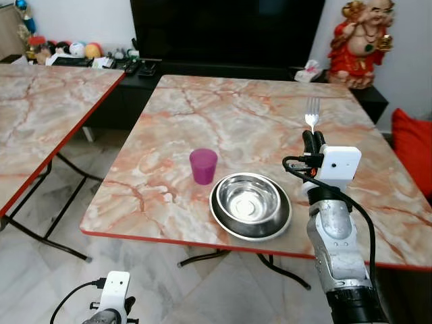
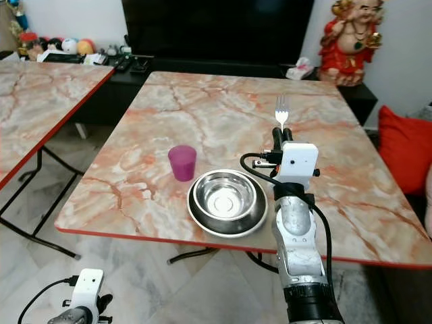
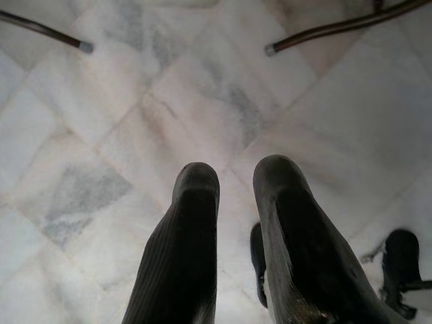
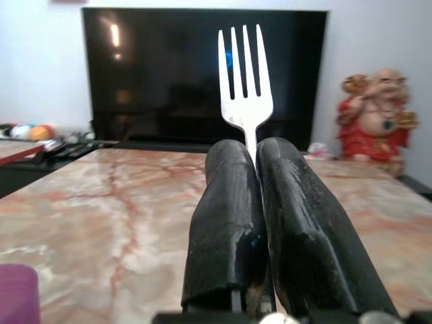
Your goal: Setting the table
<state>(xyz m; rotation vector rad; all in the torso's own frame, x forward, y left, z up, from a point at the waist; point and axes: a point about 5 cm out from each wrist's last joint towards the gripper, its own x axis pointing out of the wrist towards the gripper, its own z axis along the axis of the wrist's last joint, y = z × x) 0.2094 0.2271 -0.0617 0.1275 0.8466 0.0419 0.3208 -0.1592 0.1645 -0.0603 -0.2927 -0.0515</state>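
My right gripper [image 1: 312, 143] is shut on a silver fork [image 1: 312, 111] and holds it upright, tines up, above the marble table [image 1: 223, 108], just right of the steel bowl [image 1: 250, 202]. In the right wrist view the fork [image 4: 245, 74] rises from between the closed fingers [image 4: 229, 202]. A purple cup [image 1: 203, 165] stands left of the bowl, close to it. My left gripper [image 3: 236, 182] hangs low over the floor, its fingers slightly apart with nothing between them.
A second marble table [image 1: 40, 101] stands to the left across a gap of tiled floor [image 1: 101, 223]. Behind the table are a black TV [image 1: 223, 30] on a low cabinet and a red figurine [image 1: 361, 40]. A red cushion [image 1: 413, 148] lies at the right.
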